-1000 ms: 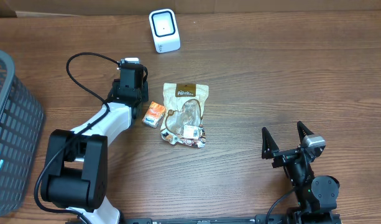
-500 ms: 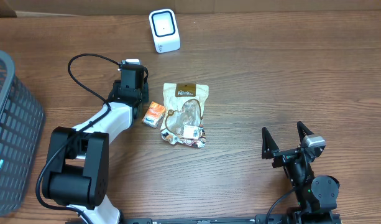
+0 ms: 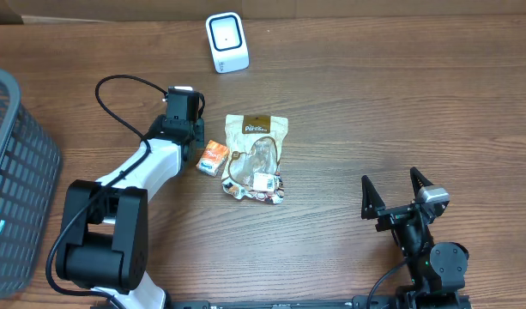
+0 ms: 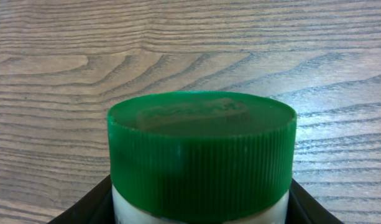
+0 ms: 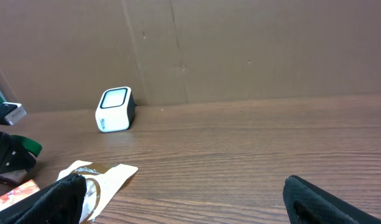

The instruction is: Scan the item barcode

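Note:
A white jar with a ribbed green cap [image 4: 201, 149] fills the left wrist view, and my left gripper [image 4: 199, 213] is shut on its body just below the cap. From overhead the left gripper [image 3: 182, 110] hides the jar; it sits left of centre, well short of the white barcode scanner [image 3: 226, 41] at the table's far edge. In the right wrist view the green cap [image 5: 30, 147] shows at the far left and the scanner [image 5: 114, 109] stands against the cardboard wall. My right gripper [image 3: 398, 190] rests open near the front right, nothing between its fingers [image 5: 66, 198].
A beige snack pouch [image 3: 256, 156] and a small orange box [image 3: 214, 157] lie flat just right of the left gripper. A dark mesh basket [image 3: 14, 172] stands at the left edge. A black cable [image 3: 117, 86] loops behind the left arm.
The left gripper has edged slightly towards the near side with the jar in it. The right arm has not moved.

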### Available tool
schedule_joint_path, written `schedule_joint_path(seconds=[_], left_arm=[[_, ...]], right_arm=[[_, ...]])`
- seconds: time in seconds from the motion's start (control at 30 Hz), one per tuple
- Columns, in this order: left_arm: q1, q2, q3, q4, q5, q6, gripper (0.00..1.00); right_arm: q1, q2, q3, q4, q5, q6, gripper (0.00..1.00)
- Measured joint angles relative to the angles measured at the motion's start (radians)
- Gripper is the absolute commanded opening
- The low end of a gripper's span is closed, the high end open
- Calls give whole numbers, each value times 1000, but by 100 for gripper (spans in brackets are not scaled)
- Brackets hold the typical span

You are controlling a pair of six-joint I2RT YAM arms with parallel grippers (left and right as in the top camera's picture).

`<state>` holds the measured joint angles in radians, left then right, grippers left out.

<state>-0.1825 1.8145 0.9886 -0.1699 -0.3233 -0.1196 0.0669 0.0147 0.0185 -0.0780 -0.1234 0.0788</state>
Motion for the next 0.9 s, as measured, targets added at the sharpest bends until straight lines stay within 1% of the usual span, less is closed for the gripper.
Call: schedule_joint_path(seconds=[0.1, 0.17, 0.53, 0.67, 0.8, 0.9], left_arm=[[0, 0, -3, 20, -3, 6, 4], [0, 0, -15, 63, -3, 20, 4], [1, 66, -51, 378, 5, 32, 4], [1, 92, -63, 487, -10, 91, 4], [2, 103, -72, 590, -19, 192, 4], [7, 103, -72, 619, -17, 239, 4]], right_arm=[[0, 0, 0, 0, 0, 0, 100], [0, 0, 0, 0, 0, 0, 100], [0, 0, 0, 0, 0, 0, 100], [0, 0, 0, 0, 0, 0, 100], [0, 0, 0, 0, 0, 0, 100], [0, 0, 0, 0, 0, 0, 100]])
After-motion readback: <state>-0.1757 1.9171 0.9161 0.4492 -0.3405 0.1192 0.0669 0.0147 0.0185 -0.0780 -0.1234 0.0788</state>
